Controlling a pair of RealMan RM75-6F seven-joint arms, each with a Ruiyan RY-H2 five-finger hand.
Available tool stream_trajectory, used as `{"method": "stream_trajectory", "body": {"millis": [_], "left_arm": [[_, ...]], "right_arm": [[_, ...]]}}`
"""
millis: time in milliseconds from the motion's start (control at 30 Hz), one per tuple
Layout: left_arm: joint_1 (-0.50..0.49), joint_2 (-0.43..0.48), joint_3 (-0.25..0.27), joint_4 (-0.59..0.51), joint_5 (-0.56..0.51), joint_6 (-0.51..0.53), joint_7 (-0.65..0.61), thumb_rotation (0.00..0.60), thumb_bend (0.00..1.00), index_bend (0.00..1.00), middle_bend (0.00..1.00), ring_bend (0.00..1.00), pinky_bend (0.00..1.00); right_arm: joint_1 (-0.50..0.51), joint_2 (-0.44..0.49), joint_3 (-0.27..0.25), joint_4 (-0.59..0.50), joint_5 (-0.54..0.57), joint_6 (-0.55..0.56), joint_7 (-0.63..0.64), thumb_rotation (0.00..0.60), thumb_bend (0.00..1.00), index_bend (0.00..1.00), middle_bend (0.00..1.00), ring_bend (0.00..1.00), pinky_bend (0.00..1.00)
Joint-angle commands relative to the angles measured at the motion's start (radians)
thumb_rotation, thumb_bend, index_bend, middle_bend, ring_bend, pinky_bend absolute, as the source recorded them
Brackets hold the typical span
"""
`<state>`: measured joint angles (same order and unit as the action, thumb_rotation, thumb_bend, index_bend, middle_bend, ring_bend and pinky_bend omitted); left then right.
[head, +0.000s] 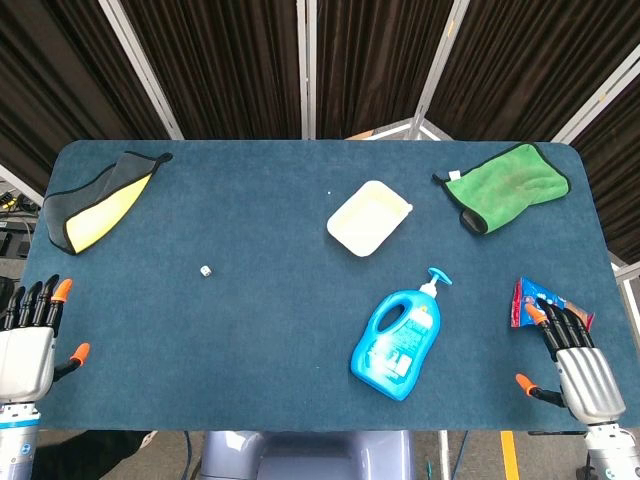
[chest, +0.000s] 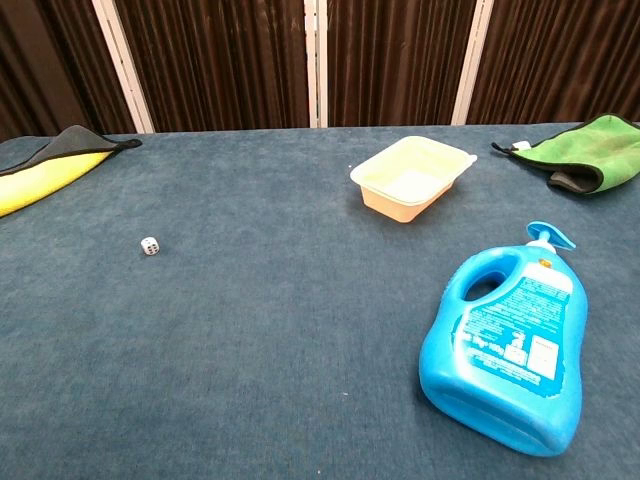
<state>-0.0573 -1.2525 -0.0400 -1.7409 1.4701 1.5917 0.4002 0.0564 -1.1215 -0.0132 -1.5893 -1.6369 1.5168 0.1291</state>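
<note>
Blue cloth covers the table (head: 250, 330); right hand (head: 575, 355), fingers apart and holding nothing, has fingertips just beside a red-blue packet (head: 530, 298); left hand (head: 30, 345) likewise spread.

Lab/test setup: dark curtain panels (head: 370, 60) w/ metal frames, blue-covered table (head: 250, 330).

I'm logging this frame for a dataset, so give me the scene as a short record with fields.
left hand: left hand at table's left edge, fingers apart, holding nothing
right hand: right hand, fingertips at a red-and-blue packet
lying on its side: blue pump bottle
centre: cream tray, appears empty
small item: white die
cloths: yellow-and-grey cloth far left, green cloth far right
surface: blue table
</note>
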Motion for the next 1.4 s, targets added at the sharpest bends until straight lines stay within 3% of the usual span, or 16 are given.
{"method": "stream_trajectory", "body": {"millis": [33,367,600,733,900,1200,1400], "left_arm": [[0.0,0.001,-0.001,0.0,-0.003,-0.003,-0.001,0.6,0.23,0.0,0.0,0.0,0.0],[-0.013,0.007,-0.017,0.0,-0.008,-0.024,-0.008,0.6,0.23,0.0,0.0,0.0,0.0],[-0.14,0.025,-0.056,0.084,0.004,-0.19,-0.001,0.6,0.24,0.02,0.0,0.0,0.0],[-0.232,0.015,-0.077,0.181,0.025,-0.299,-0.003,0.6,0.25,0.1,0.0,0.0,0.0],[-0.389,-0.068,-0.11,0.375,0.035,-0.472,-0.082,0.6,0.26,0.23,0.0,0.0,0.0],[-0.555,-0.194,-0.092,0.594,0.05,-0.663,-0.162,0.6,0.26,0.32,0.0,0.0,0.0],[-0.624,-0.286,-0.081,0.704,0.051,-0.72,-0.197,0.6,0.27,0.38,0.0,0.0,0.0]], "right_arm": [[0.0,0.001,0.0,-0.003,-0.001,0.0,-0.002,0.6,0.09,0.03,0.0,0.0,0.0],[0.001,0.001,-0.002,-0.004,0.004,-0.007,-0.004,0.6,0.09,0.03,0.0,0.0,0.0],[0.003,0.001,0.003,-0.005,0.015,-0.014,-0.005,0.6,0.09,0.03,0.0,0.0,0.0],[0.006,0.002,0.005,-0.003,0.02,-0.019,-0.003,0.6,0.09,0.03,0.0,0.0,0.0],[0.008,-0.001,0.015,0.008,0.032,-0.02,0.012,0.6,0.09,0.03,0.0,0.0,0.0],[0.015,-0.009,0.028,0.029,0.063,-0.037,0.023,0.6,0.09,0.03,0.0,0.0,0.0],[0.02,-0.012,0.041,0.045,0.091,-0.051,0.033,0.6,0.09,0.03,0.0,0.0,0.0]]}}
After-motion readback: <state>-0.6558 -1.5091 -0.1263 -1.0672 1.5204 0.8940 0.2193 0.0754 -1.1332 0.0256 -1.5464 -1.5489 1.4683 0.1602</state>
